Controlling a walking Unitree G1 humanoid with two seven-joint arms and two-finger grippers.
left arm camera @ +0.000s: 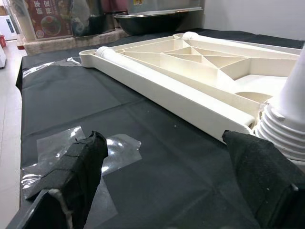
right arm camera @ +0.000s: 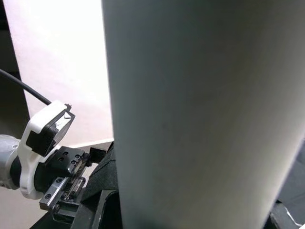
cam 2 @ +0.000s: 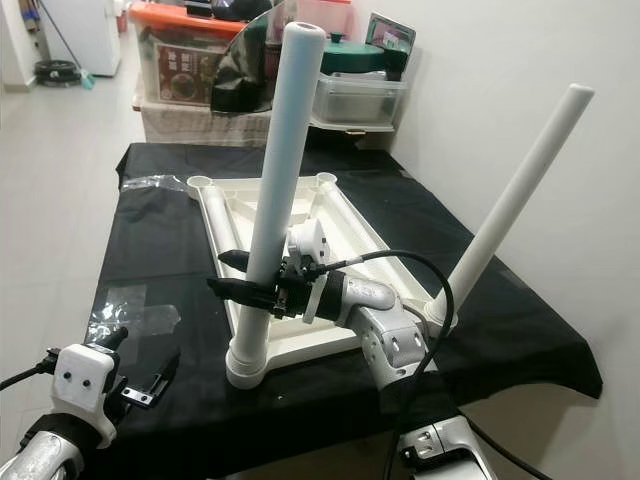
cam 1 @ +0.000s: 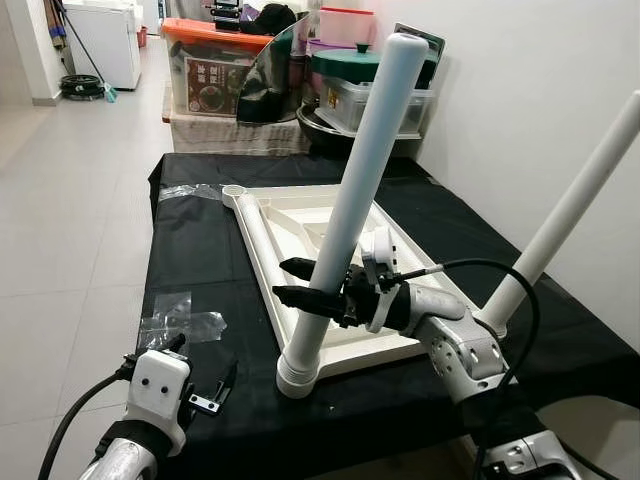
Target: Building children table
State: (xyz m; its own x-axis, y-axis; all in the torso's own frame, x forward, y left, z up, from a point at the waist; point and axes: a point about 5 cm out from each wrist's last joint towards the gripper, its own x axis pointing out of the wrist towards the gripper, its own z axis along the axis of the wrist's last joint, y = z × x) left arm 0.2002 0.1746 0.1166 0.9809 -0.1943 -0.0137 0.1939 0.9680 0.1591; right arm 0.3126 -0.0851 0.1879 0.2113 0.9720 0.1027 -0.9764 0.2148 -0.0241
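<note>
The children's table top panel (cam 1: 300, 215) lay upside down on the black-covered tabletop (cam 1: 200, 260), its ribbed underside facing up. Two white legs already stood in corner sockets: the near leg (cam 1: 350, 200) rose from the front corner socket, leaning a little away from the robot, and the far leg (cam 1: 570, 210) slanted up from the corner on the robot's right. Two empty sockets showed at the far end of the panel. The right gripper (cam 1: 300, 282) was closed around the lower part of the near leg, one black finger on each side, just above the threaded collar (left arm camera: 281, 138) where the leg met the panel. The left gripper (cam 1: 205, 385) hovered low over the front edge of the tabletop, fingers spread wide and holding nothing, near crumpled clear plastic wrap (cam 1: 180, 322). The legs looked like hollow plastic tubes, light and stiff but smooth, so they would probably slip under a loose pinch when twisted. A hold low on the tube, near the collar, seemed best, since it would keep the leg from levering sideways in its socket. The panel itself looked light enough to slide on the cloth, so steadying its edge with the free gripper would likely help.
</note>
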